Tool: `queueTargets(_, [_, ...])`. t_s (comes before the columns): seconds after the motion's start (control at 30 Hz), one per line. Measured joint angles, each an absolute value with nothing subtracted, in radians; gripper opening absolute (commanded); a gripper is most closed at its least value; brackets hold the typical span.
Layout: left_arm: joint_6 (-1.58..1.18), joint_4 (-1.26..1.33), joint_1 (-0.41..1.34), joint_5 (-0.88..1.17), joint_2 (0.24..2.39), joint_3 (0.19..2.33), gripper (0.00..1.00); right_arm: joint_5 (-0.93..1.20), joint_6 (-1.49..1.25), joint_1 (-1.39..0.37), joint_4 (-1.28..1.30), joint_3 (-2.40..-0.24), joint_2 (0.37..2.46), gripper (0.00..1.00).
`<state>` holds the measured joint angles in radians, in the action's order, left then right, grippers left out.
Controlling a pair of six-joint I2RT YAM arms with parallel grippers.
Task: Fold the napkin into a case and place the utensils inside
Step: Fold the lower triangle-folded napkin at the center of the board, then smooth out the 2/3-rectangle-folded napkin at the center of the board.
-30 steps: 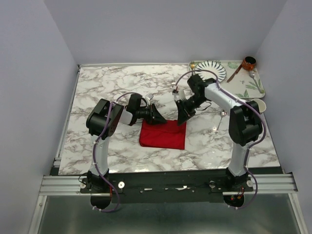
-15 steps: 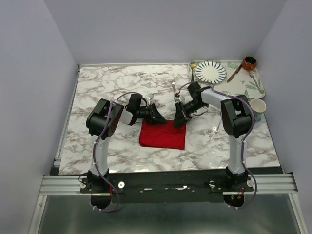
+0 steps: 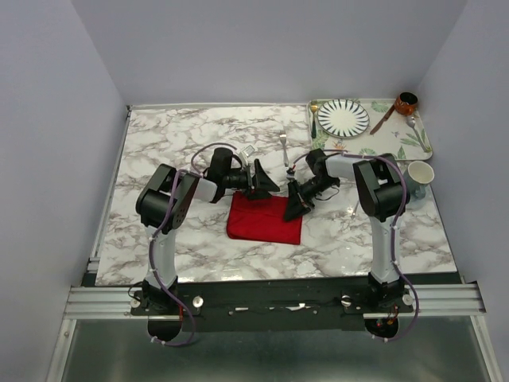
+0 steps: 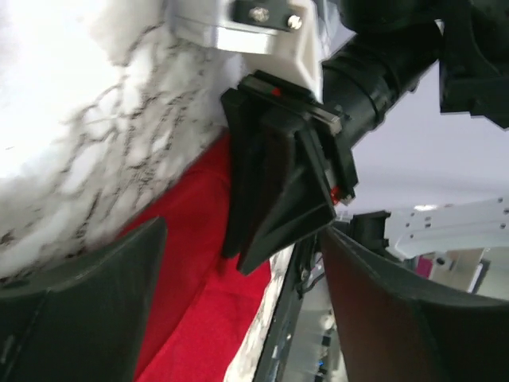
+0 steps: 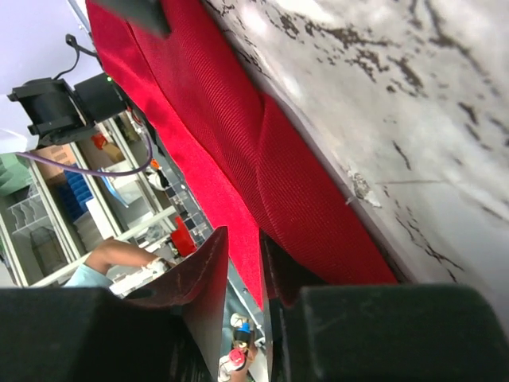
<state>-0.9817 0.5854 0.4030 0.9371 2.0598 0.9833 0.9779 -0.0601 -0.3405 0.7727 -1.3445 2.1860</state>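
Top external view has one deep-red napkin lying folded as a rectangle on the marble worktop, a little below the centre of the frame. Two pincers meet at its upper edge. Of these, the left pincer is over the upper edge, its fingers wide apart with nothing between them. At the upper right corner the right pincer is narrow, with its fingertips on the cloth. One silver fork lies above the napkin, apart from it. At upper right, one tray carries one striped plate; one white cup stands just below the tray
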Motion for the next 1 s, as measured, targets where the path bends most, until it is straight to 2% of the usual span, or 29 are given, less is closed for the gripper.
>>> queueTargets(0.2, [-1.074,0.705,0.414,0.941,2.043,0.940,0.99,0.986,-0.075,-0.340,0.774,-1.347,2.186,0.38])
queueTargets(0.77, [-1.364,1.150,0.256,1.094,2.167,0.831,0.99,0.994,-0.080,-0.336,0.761,-1.340,2.186,0.38])
queueTargets(0.9, [-1.335,1.128,0.230,1.108,2.126,0.780,0.99,1.000,-0.080,-0.334,0.751,-1.337,2.186,0.39])
queueTargets(1.0, [-1.199,0.968,0.192,1.097,2.042,0.758,0.99,1.005,-0.079,-0.334,0.744,-1.334,2.186,0.40])
